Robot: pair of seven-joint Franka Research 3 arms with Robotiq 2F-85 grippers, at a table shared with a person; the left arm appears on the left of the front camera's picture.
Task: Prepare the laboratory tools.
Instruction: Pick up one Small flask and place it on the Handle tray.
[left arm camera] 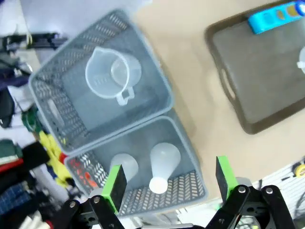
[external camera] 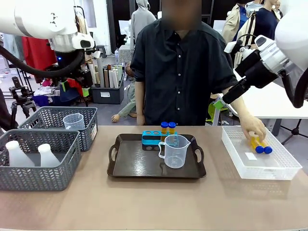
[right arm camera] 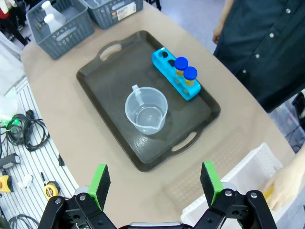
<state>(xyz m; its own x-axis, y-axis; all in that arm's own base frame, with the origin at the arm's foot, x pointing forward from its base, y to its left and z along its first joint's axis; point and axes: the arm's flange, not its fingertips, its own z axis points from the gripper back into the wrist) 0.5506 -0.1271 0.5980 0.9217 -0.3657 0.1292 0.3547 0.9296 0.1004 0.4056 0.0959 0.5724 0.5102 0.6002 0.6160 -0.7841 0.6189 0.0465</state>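
Observation:
On the dark tray [external camera: 130, 171] stands the blue rack [external camera: 153, 139] with two blue-capped tubes [external camera: 168, 127] in it, and a clear beaker [external camera: 174, 151] in front. The person's hand [external camera: 252, 127] rests on two more tubes [external camera: 260, 146] in the white lattice tray [external camera: 284, 168]. Two white flasks [external camera: 29, 155] sit in the near grey basket. My left gripper [left arm camera: 169, 183] hangs open high above those flasks [left arm camera: 164, 164]. My right gripper [right arm camera: 155, 183] is open too, high above the table between the tray [right arm camera: 109, 76] and the lattice tray [right arm camera: 238, 191].
A second clear beaker [left arm camera: 113, 74] lies in the far grey basket [external camera: 53, 118], behind the near basket [external camera: 43, 178]. The person stands at the far side of the table. Bare tabletop runs along the front edge.

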